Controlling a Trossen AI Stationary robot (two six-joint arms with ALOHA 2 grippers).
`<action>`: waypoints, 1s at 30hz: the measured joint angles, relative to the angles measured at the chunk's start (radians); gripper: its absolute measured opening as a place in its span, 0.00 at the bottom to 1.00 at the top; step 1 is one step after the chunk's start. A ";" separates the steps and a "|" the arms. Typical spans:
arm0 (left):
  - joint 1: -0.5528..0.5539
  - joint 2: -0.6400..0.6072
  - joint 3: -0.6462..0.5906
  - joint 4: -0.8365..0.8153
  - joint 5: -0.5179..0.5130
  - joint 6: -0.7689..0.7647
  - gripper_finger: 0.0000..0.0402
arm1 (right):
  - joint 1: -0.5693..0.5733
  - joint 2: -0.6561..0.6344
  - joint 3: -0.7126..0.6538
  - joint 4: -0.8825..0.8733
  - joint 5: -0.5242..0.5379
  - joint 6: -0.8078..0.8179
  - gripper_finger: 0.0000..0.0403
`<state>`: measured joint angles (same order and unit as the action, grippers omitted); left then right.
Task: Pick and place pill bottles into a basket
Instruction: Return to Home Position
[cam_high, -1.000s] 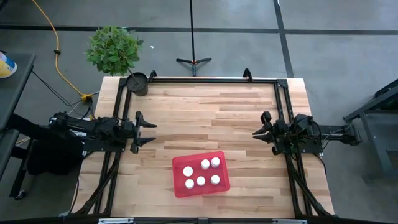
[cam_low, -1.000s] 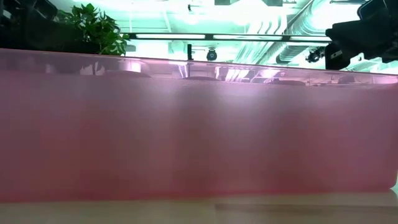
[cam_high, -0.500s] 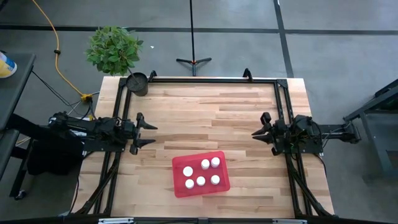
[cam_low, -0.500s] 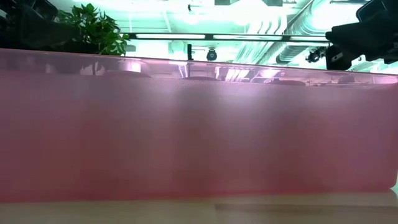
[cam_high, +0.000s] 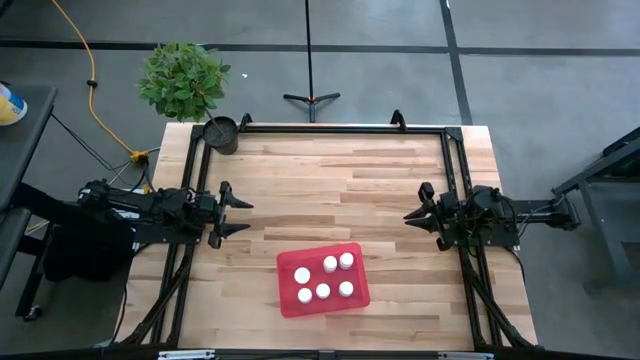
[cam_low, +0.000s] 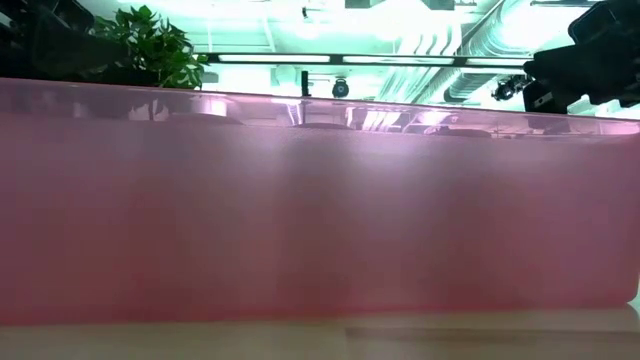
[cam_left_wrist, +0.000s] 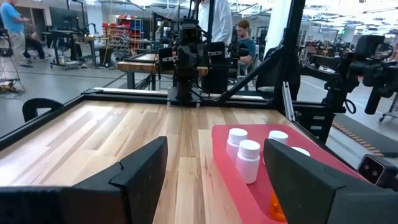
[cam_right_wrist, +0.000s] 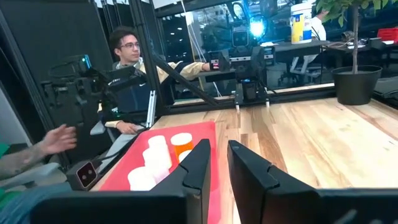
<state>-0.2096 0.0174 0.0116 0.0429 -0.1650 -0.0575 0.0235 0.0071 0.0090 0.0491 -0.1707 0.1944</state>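
Note:
The red basket (cam_high: 322, 279) sits on the wooden table near its front edge, midway between the arms. Several pill bottles with white caps (cam_high: 322, 292) stand upright on its floor. They also show in the left wrist view (cam_left_wrist: 249, 159) and the right wrist view (cam_right_wrist: 158, 153), one with an amber body (cam_right_wrist: 182, 144). The basket's wall (cam_low: 320, 200) fills the low view. My left gripper (cam_high: 244, 215) is open and empty at the table's left side. My right gripper (cam_high: 408, 214) is at the right side, empty, with its fingers all but shut and only a narrow gap between them (cam_right_wrist: 219, 147).
A small black pot (cam_high: 221, 133) stands at the table's far left corner, with a green plant (cam_high: 183, 78) growing in it. A black frame (cam_high: 330, 128) runs round the table's edges. A person (cam_right_wrist: 134, 68) sits beyond the table, one hand (cam_right_wrist: 56, 140) raised.
My right arm has hardly moved. The basket and the bottles have stayed where they were.

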 joint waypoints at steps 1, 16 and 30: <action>0.000 0.000 0.000 0.000 0.000 0.000 0.74 | 0.000 0.000 0.000 0.000 0.000 0.000 0.12; 0.000 0.000 -0.001 0.000 0.000 0.000 0.74 | 0.000 0.000 0.000 -0.003 0.000 0.000 0.11; 0.000 0.000 -0.001 0.000 0.000 0.000 0.74 | 0.000 0.000 0.000 -0.004 0.000 -0.001 0.11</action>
<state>-0.2096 0.0174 0.0105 0.0429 -0.1650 -0.0574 0.0235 0.0071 0.0086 0.0449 -0.1707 0.1936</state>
